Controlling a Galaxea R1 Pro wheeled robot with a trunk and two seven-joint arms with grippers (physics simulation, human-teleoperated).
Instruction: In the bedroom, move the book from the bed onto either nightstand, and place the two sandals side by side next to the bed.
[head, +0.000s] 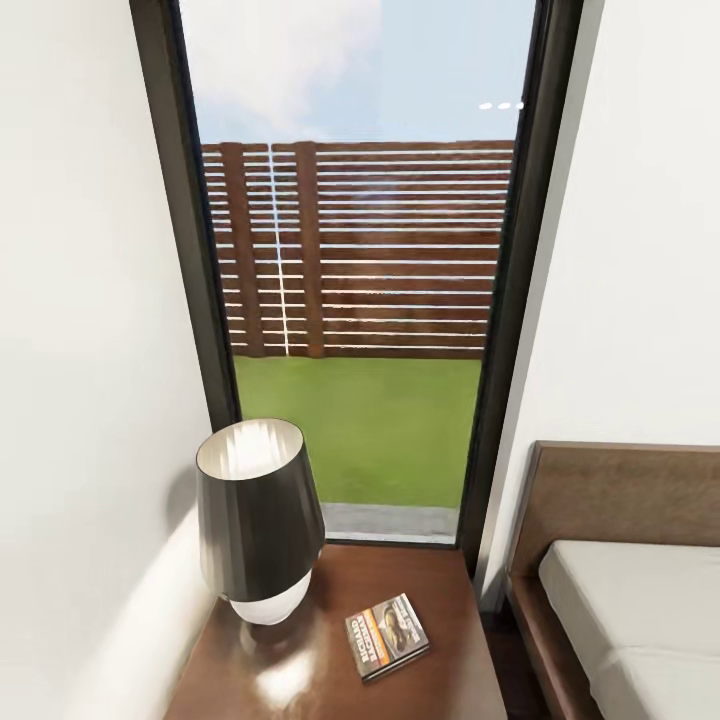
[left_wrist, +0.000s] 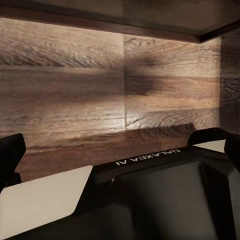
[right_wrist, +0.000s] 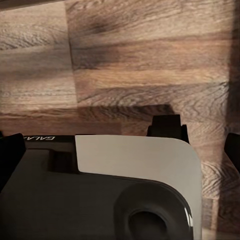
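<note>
Both pincers hang low over the wood-plank floor (left_wrist: 75, 75), their fingers barely in frame at the edges of the wrist views, so I cannot tell how open either is; neither visibly grips anything.

Near to far: the book (head: 386, 636) lies flat on the nightstand (head: 440, 590) beside a lamp (head: 258, 520), the bed (head: 640, 600) just right, the window (head: 360, 300) beyond. The sandals remain to be set; turning the base could bump nightstand or lamp.
</note>
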